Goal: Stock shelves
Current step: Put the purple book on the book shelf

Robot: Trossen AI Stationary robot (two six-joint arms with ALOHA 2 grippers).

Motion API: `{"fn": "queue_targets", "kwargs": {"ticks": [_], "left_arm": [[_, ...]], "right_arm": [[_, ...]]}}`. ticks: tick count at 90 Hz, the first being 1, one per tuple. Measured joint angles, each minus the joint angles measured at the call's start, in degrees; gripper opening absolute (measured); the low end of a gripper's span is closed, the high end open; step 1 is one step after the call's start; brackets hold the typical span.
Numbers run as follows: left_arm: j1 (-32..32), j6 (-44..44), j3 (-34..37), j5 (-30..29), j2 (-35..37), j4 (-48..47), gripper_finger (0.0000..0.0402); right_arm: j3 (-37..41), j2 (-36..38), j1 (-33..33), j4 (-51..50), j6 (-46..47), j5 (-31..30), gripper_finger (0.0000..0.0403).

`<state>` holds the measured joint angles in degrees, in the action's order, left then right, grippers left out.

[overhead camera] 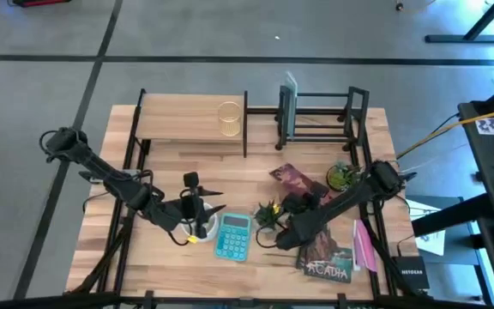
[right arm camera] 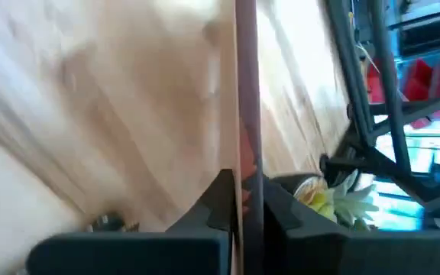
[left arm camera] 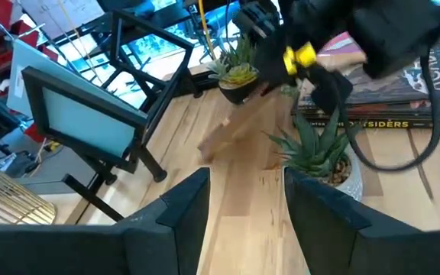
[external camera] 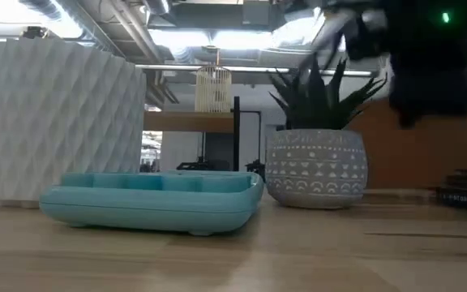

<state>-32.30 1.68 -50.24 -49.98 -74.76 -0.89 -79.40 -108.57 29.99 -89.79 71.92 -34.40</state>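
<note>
Wooden shelf [overhead camera: 191, 120] and black rack [overhead camera: 320, 116] stand side by side along the table's far edge.

Left gripper [overhead camera: 197, 209] hovers just left of the teal calculator [overhead camera: 233, 235], fingers [left arm camera: 182, 206] parted and empty. Right gripper [overhead camera: 283, 230], over a small potted plant [overhead camera: 269, 211], pinches a thin flat book [right arm camera: 247, 114] edge-on between nearly closed fingers [right arm camera: 218, 200].

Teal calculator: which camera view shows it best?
The high view: the teal calculator lies face up with its whole outline visible. The low view shows only its side edge, close up. Neither wrist view shows it.
</note>
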Motion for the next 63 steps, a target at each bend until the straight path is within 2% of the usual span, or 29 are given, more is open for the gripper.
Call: {"fn": "queue_targets", "kwargs": {"ticks": [11, 25, 31, 41, 48, 63], "left_arm": [[0.0, -0.1, 0.0, 0.0, 0.0, -0.1, 0.0155], [0.0, -0.2, 0.0, 0.0, 0.0, -0.2, 0.0155], [0.0, -0.2, 0.0, 0.0, 0.0, -0.2, 0.0155], [0.0, -0.2, 0.0, 0.0, 0.0, -0.2, 0.0155], [0.0, -0.2, 0.0, 0.0, 0.0, -0.2, 0.0155], [0.0, -0.2, 0.0, 0.0, 0.0, -0.2, 0.0155]], "right_arm": [[0.0, 5.8, 0.9, -0.1, 3.6, -5.3, 0.0002], [0.0, 14.3, 4.3, -0.3, 7.7, -15.0, 0.0001], [0.0, 17.5, 6.1, -0.3, 9.7, -21.2, 0.0001], [1.3, 22.1, 8.0, -0.3, 14.4, -34.8, 0.0000], [3.2, 24.6, 6.7, -0.3, 17.4, -41.5, 0.0000], [8.6, 29.7, -1.2, -0.3, 22.6, -48.4, 0.0000]]}}
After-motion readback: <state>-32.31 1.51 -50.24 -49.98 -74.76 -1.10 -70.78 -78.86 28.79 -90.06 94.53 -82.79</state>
